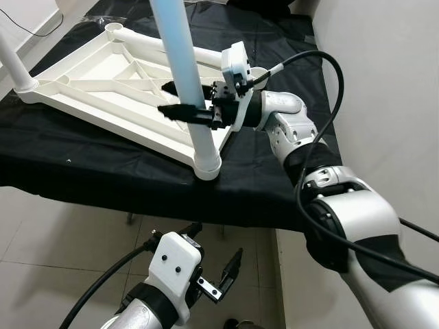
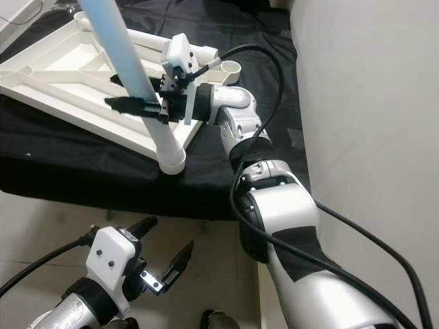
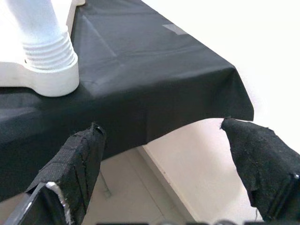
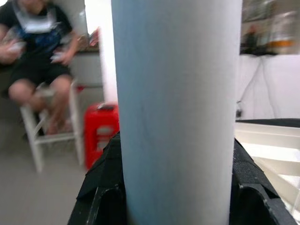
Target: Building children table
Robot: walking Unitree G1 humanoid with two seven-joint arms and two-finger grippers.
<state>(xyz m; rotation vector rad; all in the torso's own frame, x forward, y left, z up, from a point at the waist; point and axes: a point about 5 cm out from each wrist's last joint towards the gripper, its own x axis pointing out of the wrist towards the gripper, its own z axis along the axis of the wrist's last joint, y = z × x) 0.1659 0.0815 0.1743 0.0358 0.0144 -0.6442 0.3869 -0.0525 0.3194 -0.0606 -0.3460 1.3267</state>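
Right end effector [image 1: 180, 99] clenched on table leg [image 1: 185, 75], steadying it in corner socket [image 1: 207, 166] of inverted table frame [image 1: 103, 79]; left end effector [image 1: 216, 271] released, idle below tabletop [image 1: 82, 175] edge.

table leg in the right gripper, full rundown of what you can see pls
The leg is a smooth, pale blue-white plastic-looking tube, standing nearly upright and leaning slightly. Its ribbed, threaded lower end sits in the round corner socket of the upturned white tabletop, which lies on a black cloth. The right gripper is shut on it partway up, one black finger on each side. Its top runs out of frame.
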